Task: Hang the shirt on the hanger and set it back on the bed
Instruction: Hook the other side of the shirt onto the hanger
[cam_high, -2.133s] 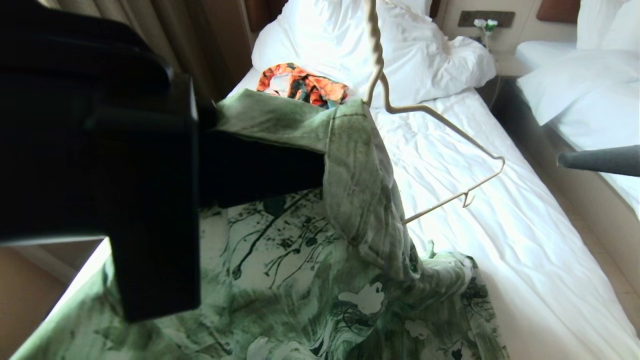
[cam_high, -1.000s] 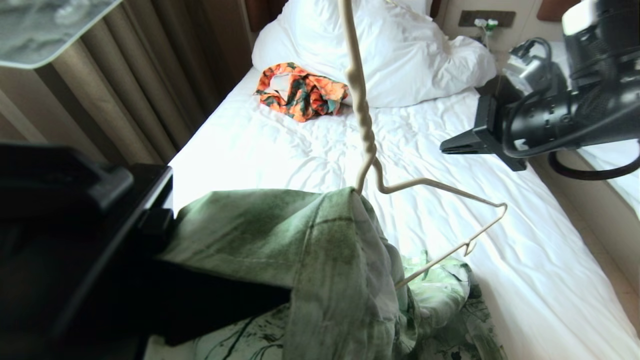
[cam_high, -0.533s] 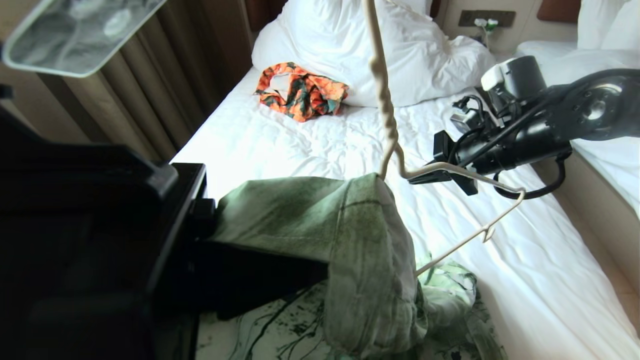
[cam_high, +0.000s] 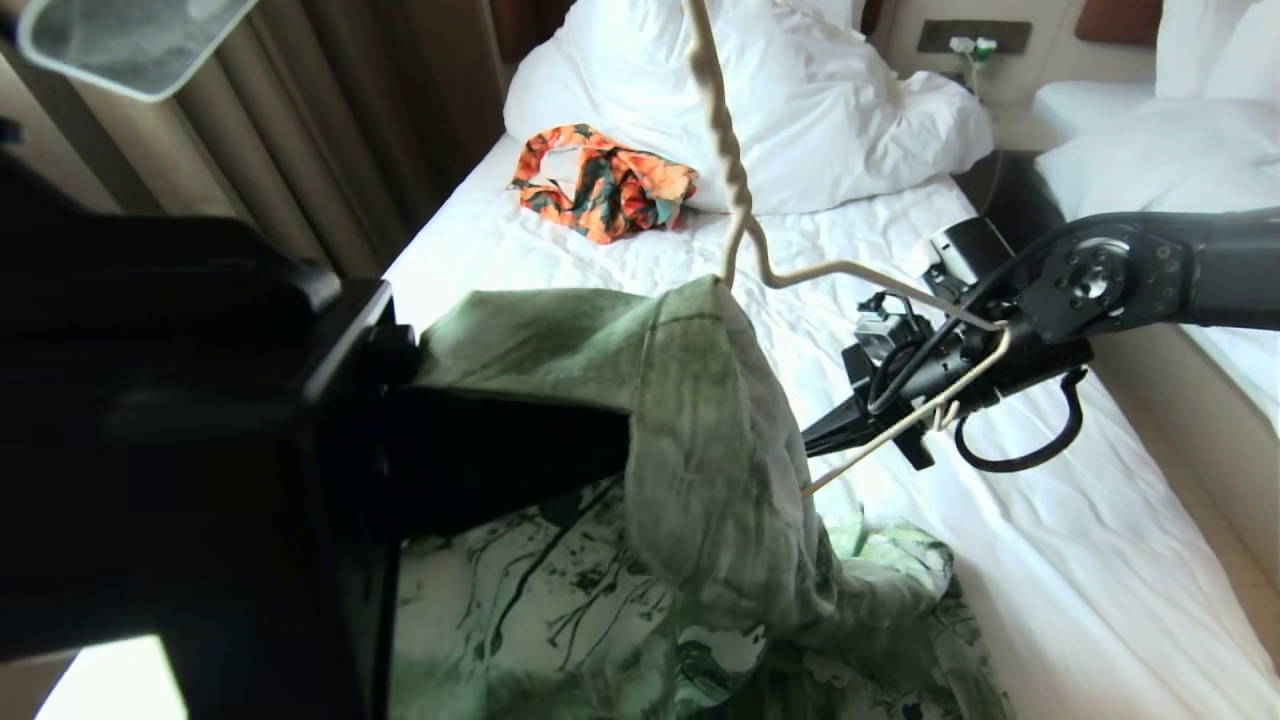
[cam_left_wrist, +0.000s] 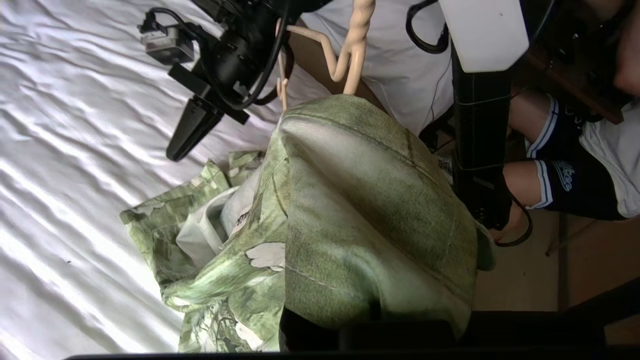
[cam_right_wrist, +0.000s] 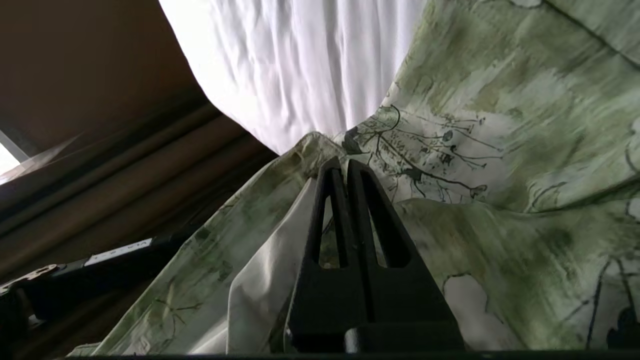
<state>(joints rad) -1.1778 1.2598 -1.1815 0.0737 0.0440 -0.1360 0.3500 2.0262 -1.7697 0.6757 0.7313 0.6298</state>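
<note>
The green and white shirt (cam_high: 690, 420) hangs by one shoulder over the left half of the cream hanger (cam_high: 860, 272), and the rest lies bunched on the bed (cam_high: 1050, 520). The hanger is up in the air with its hook out of view above. Its right arm is bare. My left gripper (cam_high: 590, 445) reaches in under the draped shoulder and holds the hanger up; the cloth (cam_left_wrist: 370, 210) hides its jaws. My right gripper (cam_high: 820, 438) is shut and empty. It sits just below the bare hanger arm, tips (cam_right_wrist: 341, 167) at a fold of the shirt (cam_right_wrist: 500, 150).
An orange and green garment (cam_high: 600, 180) lies near the white duvet and pillow (cam_high: 800, 100). Brown curtains (cam_high: 330, 150) run along the bed's left side. A second white bed (cam_high: 1180, 150) stands to the right. A seated person's legs (cam_left_wrist: 565, 175) show in the left wrist view.
My right arm has come down from the upper right, from level with the hanger's bare arm to under it, pointing at the shirt. The hanger and shirt have swayed slightly with my left arm.
</note>
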